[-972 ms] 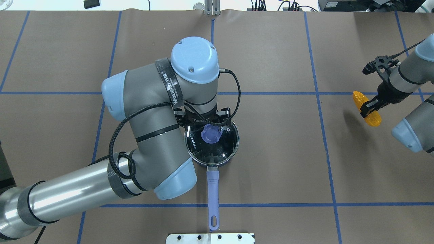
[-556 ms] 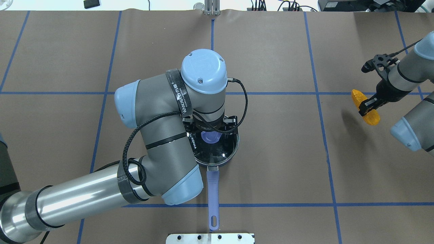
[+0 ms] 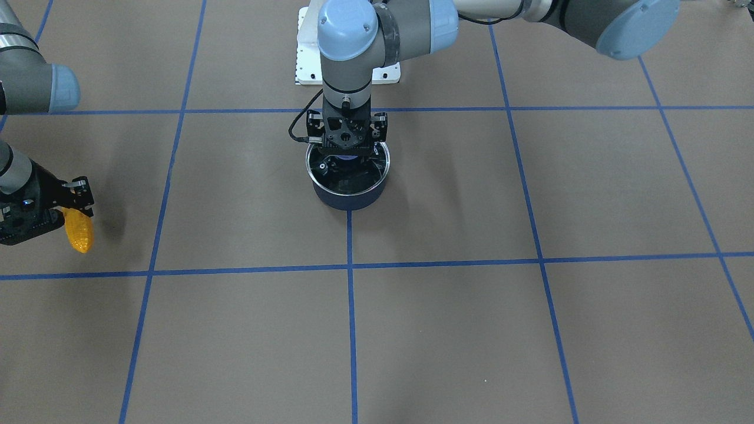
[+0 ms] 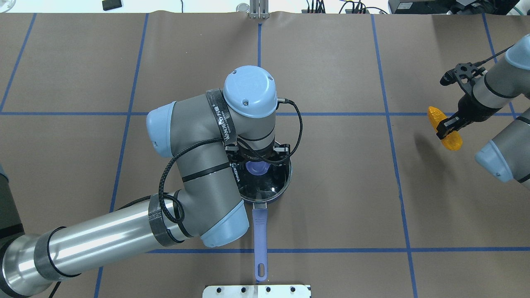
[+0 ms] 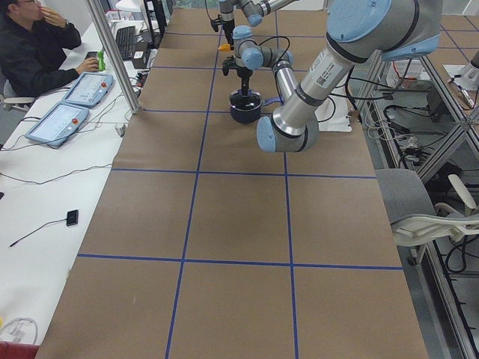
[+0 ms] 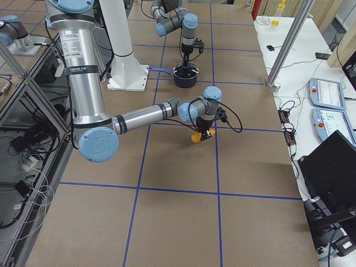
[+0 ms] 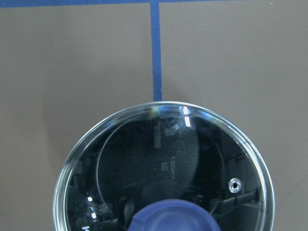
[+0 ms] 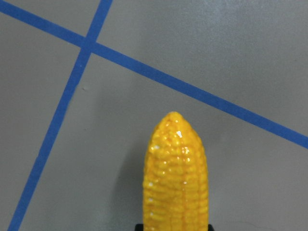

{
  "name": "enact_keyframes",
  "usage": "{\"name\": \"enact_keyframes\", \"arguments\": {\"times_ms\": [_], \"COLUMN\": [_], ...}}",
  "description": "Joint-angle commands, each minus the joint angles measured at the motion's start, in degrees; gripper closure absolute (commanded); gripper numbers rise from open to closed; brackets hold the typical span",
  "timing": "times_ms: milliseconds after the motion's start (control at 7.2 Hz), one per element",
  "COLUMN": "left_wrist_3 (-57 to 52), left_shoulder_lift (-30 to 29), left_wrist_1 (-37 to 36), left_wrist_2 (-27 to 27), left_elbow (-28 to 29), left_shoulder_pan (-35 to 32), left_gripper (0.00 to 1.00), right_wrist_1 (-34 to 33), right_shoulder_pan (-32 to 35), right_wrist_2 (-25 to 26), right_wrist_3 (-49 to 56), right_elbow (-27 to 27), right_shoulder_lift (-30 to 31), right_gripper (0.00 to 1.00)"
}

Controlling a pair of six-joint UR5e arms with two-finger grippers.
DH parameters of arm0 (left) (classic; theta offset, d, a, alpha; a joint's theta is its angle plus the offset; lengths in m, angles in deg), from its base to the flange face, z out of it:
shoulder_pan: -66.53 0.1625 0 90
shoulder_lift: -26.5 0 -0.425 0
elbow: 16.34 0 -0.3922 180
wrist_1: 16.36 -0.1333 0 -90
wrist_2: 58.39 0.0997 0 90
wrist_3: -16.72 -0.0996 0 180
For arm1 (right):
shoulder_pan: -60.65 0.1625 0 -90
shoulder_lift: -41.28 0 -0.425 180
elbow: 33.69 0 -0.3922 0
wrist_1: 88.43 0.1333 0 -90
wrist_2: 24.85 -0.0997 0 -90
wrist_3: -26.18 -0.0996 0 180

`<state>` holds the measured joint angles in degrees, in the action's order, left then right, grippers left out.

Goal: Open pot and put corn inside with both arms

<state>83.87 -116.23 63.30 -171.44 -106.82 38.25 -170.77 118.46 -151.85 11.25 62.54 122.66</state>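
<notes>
My left claw hangs straight down over the pot, which stands near the middle of the overhead frame on the brown tabletop, its lavender handle pointing to the bottom edge. The glass lid sits on the pot, and my claw is right at its purple knob. Whether the 2 fingers are spread or pressed onto the knob I cannot tell (my own wrist hides them from above). My right claw is at the right edge of the overhead frame, well apart from the pot, pinching the corn across its middle. The corn is held above the tabletop, with its shadow lying to its left.
</notes>
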Motion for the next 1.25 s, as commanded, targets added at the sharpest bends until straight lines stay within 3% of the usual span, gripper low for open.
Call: {"name": "enact_keyframes", "arguments": {"times_ms": [0,139,417,1111], "left_wrist_3": [-0.1,-0.2,-0.4,-9.1], "left_shoulder_lift": [0.1,0.1,0.2,8.1], "left_wrist_1": [-0.2,-0.4,-0.7,-3.4], "left_wrist_2": [-0.2,-0.2,-2.2,-4.4], "left_elbow": [-0.7,-1.5,-2.9,-11.3], "left_shoulder_pan": [-0.1,-0.4,-2.5,-10.6], "left_gripper": [0.40,0.42,0.42,0.41], "right_wrist_1": [0.0,-3.5,-18.0,-19.6], "right_shoulder_pan": [0.0,0.2,-0.2,-13.0], "right_wrist_2": [-0.2,-0.4,-0.5,-0.7], "right_wrist_3": [-0.1,-1.1,-1.2,-20.0], "right_elbow": [0.3,1.8,8.2,8.9], "right_shoulder_lift": [-0.5,-2.8,-9.8,-21.5], "right_gripper": [0.76,0.76,0.75,0.75]}}
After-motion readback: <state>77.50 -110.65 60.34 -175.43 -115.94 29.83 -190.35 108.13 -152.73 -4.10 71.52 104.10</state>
